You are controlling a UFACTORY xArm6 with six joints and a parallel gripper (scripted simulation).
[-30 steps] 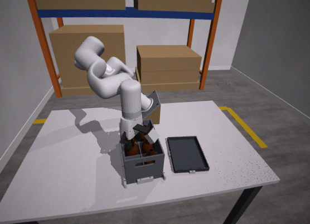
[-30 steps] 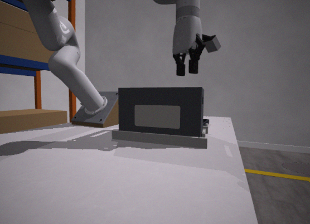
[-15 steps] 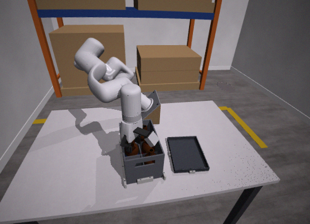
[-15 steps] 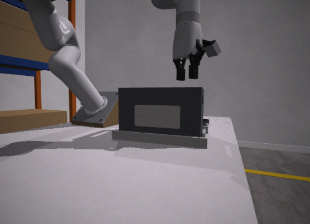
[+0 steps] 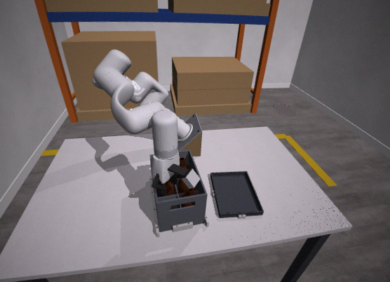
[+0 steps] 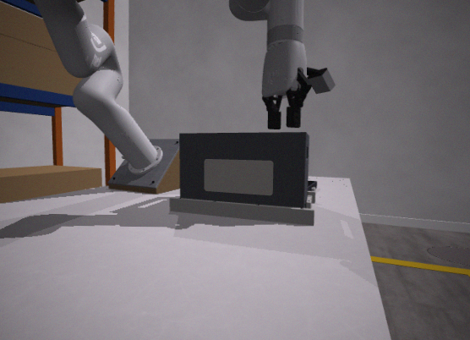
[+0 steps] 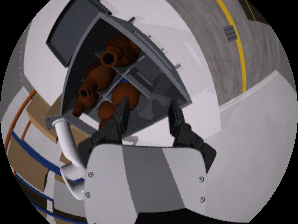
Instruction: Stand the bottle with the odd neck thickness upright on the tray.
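Note:
The grey crate (image 5: 182,218) (image 6: 243,147) (image 7: 80,60) stands level on the table. Several brown bottles are in its compartments: one bottle (image 7: 122,47) shows its open mouth toward the wrist camera, and another bottle (image 7: 125,95) is close to one finger in that view. Bottles overlap, and I cannot tell which neck differs in thickness. The dark tray (image 5: 235,193) (image 7: 75,30) lies flat beside the crate, with no bottle on it. My gripper (image 6: 284,121) (image 7: 149,105) points down just above the crate's rim, its fingers apart with nothing between them.
Low light-coloured stops (image 5: 182,226) sit against the crate's foot. The crate walls and inner dividers surround the bottles. The arm's tilted base plate (image 5: 193,132) (image 6: 144,164) stands behind the crate. A shelf with cardboard boxes (image 5: 212,81) is farther back.

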